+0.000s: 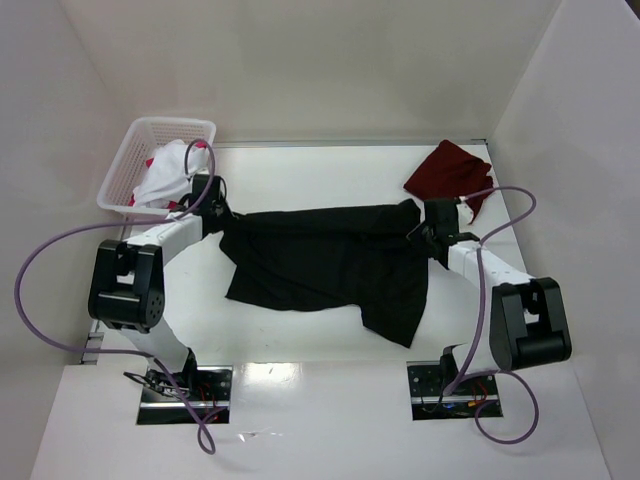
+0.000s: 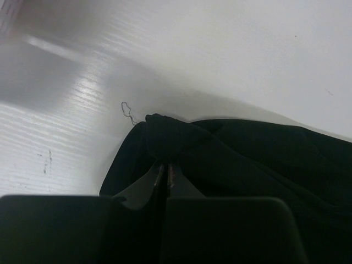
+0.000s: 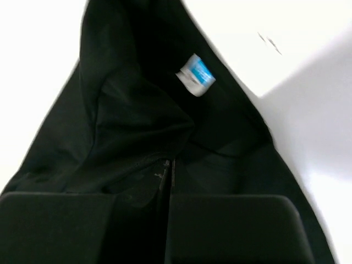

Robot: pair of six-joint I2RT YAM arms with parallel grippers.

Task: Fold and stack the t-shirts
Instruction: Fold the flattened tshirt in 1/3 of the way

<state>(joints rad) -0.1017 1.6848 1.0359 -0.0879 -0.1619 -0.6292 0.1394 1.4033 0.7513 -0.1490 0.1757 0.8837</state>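
Both arms share one build. The left gripper (image 2: 165, 171) and right gripper (image 3: 168, 168) are matte black, each with two broad, blocky fingers whose thin inner edges look paler and scuffed. Just behind each gripper sits a compact black wrist housing, and behind that a smooth white link. Further back on the left arm (image 1: 160, 235) and the right arm (image 1: 490, 275) comes a bulky black joint block with rounded corners. A greyish-purple cable (image 1: 40, 260) loops wide from the left wrist, and its twin (image 1: 520, 200) does so from the right. Farthest from the grippers, shiny metal base plates (image 1: 185, 395) carry thin red and yellow wires.
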